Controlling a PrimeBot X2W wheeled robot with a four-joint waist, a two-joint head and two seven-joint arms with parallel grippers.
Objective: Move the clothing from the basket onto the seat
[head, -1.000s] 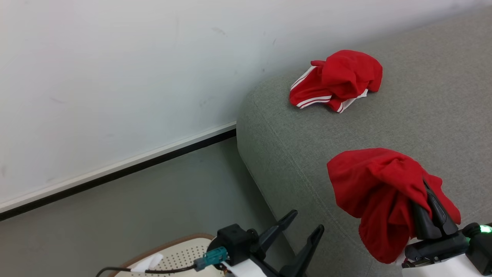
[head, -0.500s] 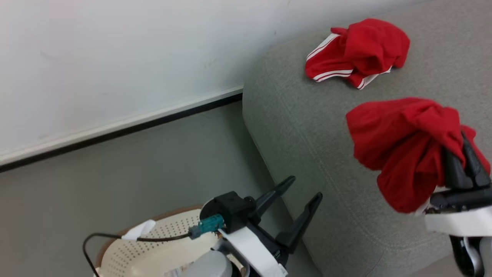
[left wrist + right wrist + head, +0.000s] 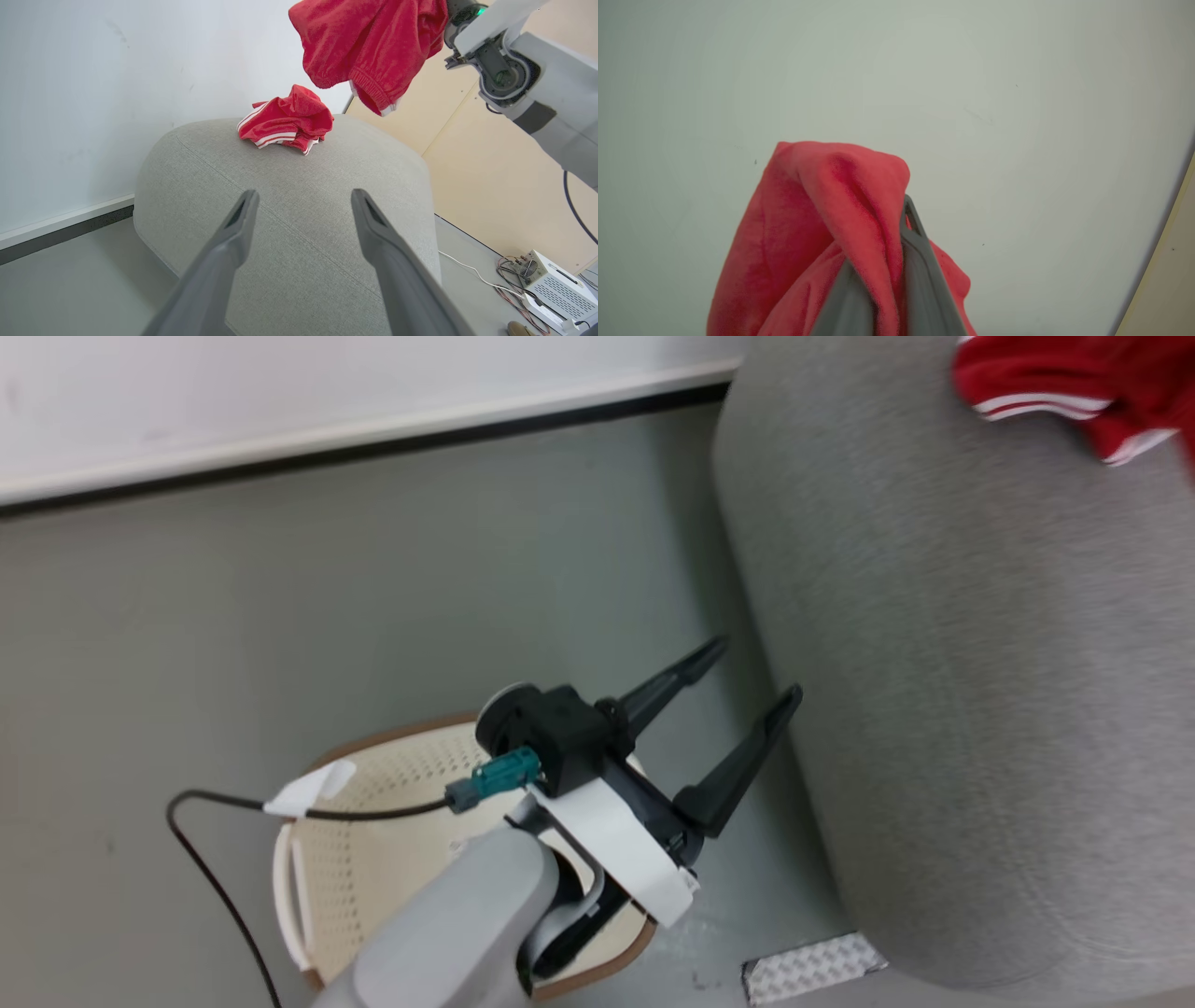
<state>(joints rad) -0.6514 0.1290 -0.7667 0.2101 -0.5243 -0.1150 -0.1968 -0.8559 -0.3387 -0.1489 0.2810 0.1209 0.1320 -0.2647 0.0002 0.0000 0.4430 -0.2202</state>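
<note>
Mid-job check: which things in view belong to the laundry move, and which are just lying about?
Job: basket; sofa; striped red garment on it; second red garment in right gripper; open left gripper.
Lying about: white electronics box, floor cables, metal floor plate.

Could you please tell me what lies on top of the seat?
One crumpled red garment with white stripes lies on the seat; its folds hide anything beneath. A second red garment hangs clamped in the right end effector.
</note>
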